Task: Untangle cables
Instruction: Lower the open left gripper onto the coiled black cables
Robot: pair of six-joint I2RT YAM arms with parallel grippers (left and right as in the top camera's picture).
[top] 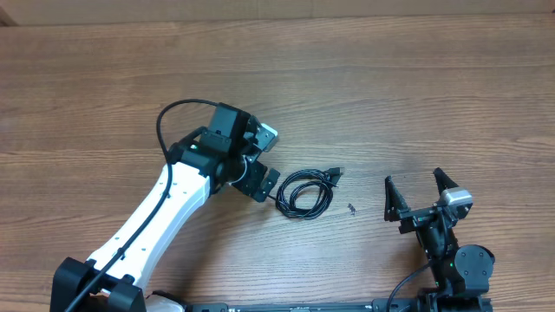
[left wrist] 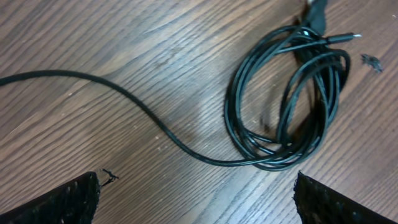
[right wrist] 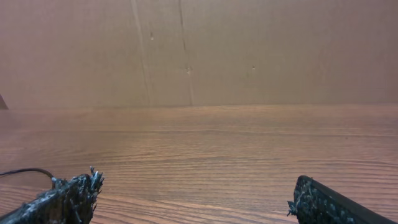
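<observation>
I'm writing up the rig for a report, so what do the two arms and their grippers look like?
The left arm has a long white shell, black joints and a thick black wire looping off it. The right arm looks all black with a small green light. The left gripper and right gripper each have two black fingers with rough, textured pads.

Cables (top: 305, 191) lie on tabletop (top: 390, 87); left pincer (left wrist: 196, 186) just beside at 9 o'clock, right pincer (top: 414, 184) well apart at 3 o'clock.
</observation>
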